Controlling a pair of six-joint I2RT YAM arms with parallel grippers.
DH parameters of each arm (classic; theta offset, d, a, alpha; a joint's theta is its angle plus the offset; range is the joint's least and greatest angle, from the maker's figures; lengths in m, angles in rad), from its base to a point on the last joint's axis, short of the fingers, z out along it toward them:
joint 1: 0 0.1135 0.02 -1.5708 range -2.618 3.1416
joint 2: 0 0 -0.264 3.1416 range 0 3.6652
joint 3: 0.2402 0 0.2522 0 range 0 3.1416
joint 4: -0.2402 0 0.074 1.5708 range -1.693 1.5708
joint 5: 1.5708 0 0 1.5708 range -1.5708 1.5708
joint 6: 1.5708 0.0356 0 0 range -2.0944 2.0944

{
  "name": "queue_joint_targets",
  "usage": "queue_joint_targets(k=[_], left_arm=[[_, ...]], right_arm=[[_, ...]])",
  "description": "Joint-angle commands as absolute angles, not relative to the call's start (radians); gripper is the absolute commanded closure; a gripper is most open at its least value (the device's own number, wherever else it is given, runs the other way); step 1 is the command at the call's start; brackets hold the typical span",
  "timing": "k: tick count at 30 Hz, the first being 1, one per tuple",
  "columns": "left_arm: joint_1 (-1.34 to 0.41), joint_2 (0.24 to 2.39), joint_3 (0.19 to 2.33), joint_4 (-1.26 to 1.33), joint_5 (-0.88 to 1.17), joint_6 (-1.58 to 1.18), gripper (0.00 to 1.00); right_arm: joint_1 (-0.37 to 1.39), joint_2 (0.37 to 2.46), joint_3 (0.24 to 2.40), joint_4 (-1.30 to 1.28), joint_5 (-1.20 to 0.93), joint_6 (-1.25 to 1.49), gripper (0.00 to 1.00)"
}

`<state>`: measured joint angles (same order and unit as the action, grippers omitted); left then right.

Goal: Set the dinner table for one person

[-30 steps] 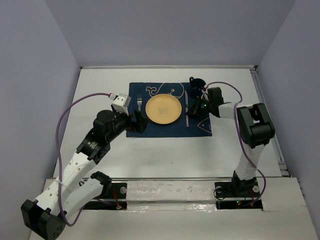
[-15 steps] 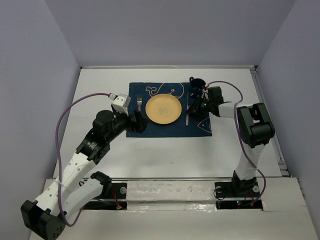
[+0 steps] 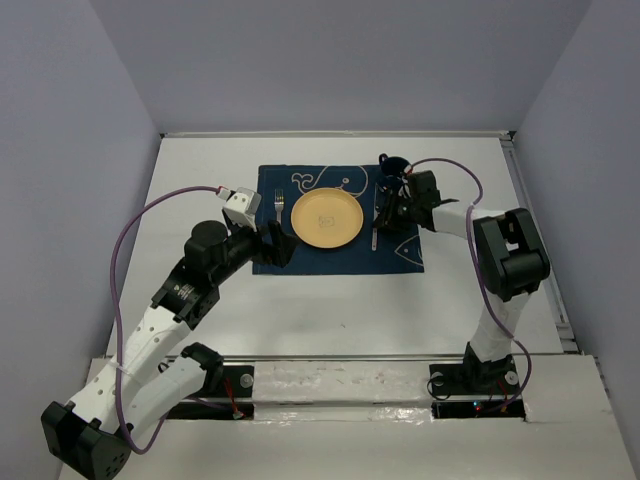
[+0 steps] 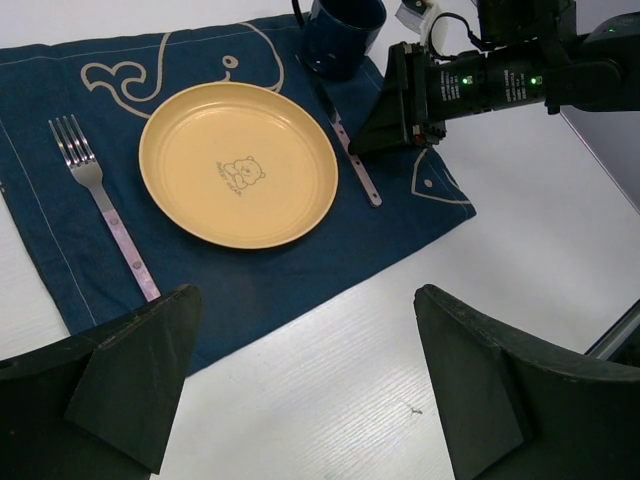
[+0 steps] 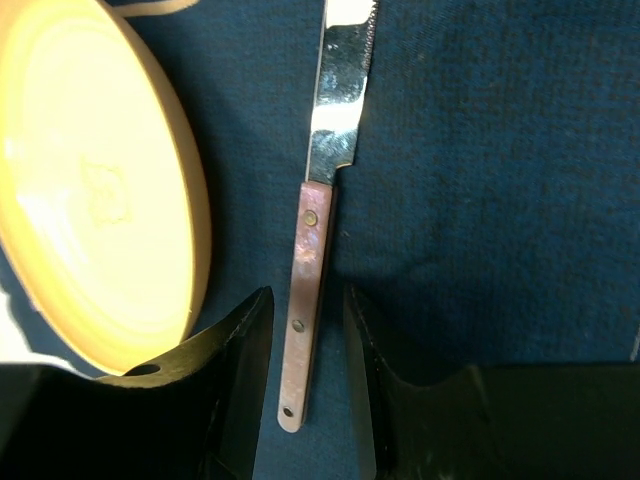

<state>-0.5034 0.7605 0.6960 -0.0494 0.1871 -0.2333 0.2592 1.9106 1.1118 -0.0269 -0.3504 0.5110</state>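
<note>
On the white dinner table (image 3: 330, 310) lies a navy placemat (image 3: 335, 258) with a yellow plate (image 3: 326, 218) at its middle. A fork (image 3: 279, 205) lies left of the plate, a knife (image 3: 375, 225) right of it, and a dark blue mug (image 3: 392, 168) stands at the mat's far right corner. My right gripper (image 5: 308, 340) hangs low over the knife's pink handle (image 5: 305, 300). It is open, with a gap on each side of the handle. My left gripper (image 4: 305, 390) is wide open above the placemat, near its front left.
Lavender walls close in the table on three sides. A raised rail (image 3: 540, 250) runs along the right edge. Bare white surface (image 4: 350, 380) stretches between the placemat and the arm bases.
The right gripper's jaws have spread apart off the knife handle, and the knife now rests on the placemat. The left arm has not moved.
</note>
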Motion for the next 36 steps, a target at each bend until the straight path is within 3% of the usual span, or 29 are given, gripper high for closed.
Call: queue_joint_targets(k=[1, 13, 14, 21, 24, 27, 32, 36], left_arm=[[-0.499, 0.741, 0.699, -0.012, 0.209, -0.229, 0.01], [-0.494, 0.718, 0.701, -0.025, 0.149, -0.219, 0.01], [-0.492, 0.715, 0.701, -0.026, 0.144, -0.216, 0.01], [-0.476, 0.677, 0.701, -0.026, 0.098, -0.196, 0.01], [-0.465, 0.661, 0.699, -0.028, 0.057, -0.190, 0.01], [-0.456, 0.654, 0.706, -0.035, 0.022, -0.186, 0.01], [-0.439, 0.594, 0.707, -0.051, -0.141, -0.199, 0.01], [-0.430, 0.568, 0.696, -0.034, -0.169, -0.213, 0.01]], right_arm=[[0.299, 1.876, 1.173, -0.147, -0.200, 0.439, 0.61], [0.379, 1.836, 1.207, -0.189, -0.071, 0.388, 0.57], [0.379, 1.818, 1.206, -0.192, -0.072, 0.384, 0.48], [0.399, 1.583, 1.126, -0.180, -0.084, 0.362, 0.16], [0.408, 1.442, 1.037, -0.140, -0.097, 0.357, 0.05], [0.408, 1.260, 0.925, -0.086, -0.106, 0.356, 0.01], [0.408, 0.844, 0.712, 0.041, -0.085, 0.374, 0.00], [0.408, 0.565, 0.640, 0.002, 0.072, 0.350, 0.00]])
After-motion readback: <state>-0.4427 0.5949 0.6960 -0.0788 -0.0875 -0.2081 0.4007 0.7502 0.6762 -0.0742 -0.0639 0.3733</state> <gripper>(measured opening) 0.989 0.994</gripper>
